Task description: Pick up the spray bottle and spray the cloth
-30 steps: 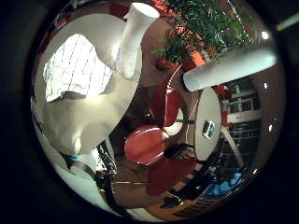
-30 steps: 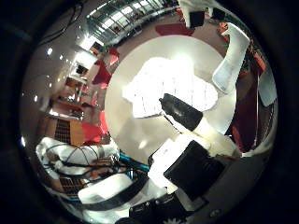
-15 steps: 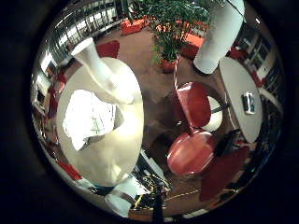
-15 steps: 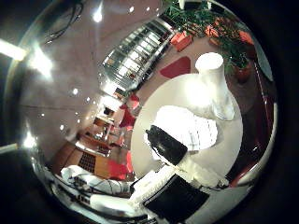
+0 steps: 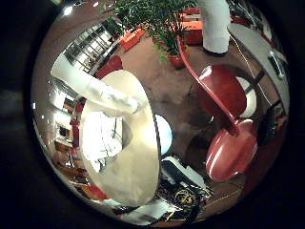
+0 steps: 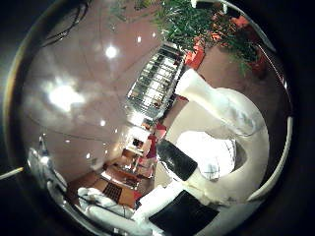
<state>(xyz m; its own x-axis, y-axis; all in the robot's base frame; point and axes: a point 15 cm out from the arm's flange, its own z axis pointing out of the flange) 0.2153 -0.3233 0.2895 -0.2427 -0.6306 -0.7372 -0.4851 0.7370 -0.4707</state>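
1. Fingers: only one black-tipped finger (image 6: pixel 174 160) shows. It reaches in from the hand (image 6: pixel 182 216) body and looks straight, clamped on nothing. The hand is in the air, well apart from the task's things.
2. Spray bottle (image 5: pixel 102 90): white, standing upright on the round white surface (image 5: pixel 138 167), untouched. Its base is near the surface rim and just beside the cloth.
3. Cloth (image 5: pixel 102 140): white with a thin grid pattern, lying flat on the surface. I can't tell whether the bottle's base touches its edge.
4. Dial for the places below: centre on the cloth, bottle at 12 o'clock.
5. In the thumb-side view, the black-tipped finger sits at about 7 o'clock from the cloth. It is above the surface, not on it.
6. Red chairs (image 5: pixel 231 152): two, on the brown floor (image 5: pixel 176 100) at about 2 o'clock, well apart from the surface.
7. Potted plant (image 5: pixel 162 19): green, in a red pot, on the floor past the bottle at roughly 12 o'clock.
8. White column (image 5: pixel 214 24): stands beyond the chairs, near the plant.
9. A second, grey tabletop (image 5: pixel 257 47) is behind the chairs, carrying a small dark item too small to identify.
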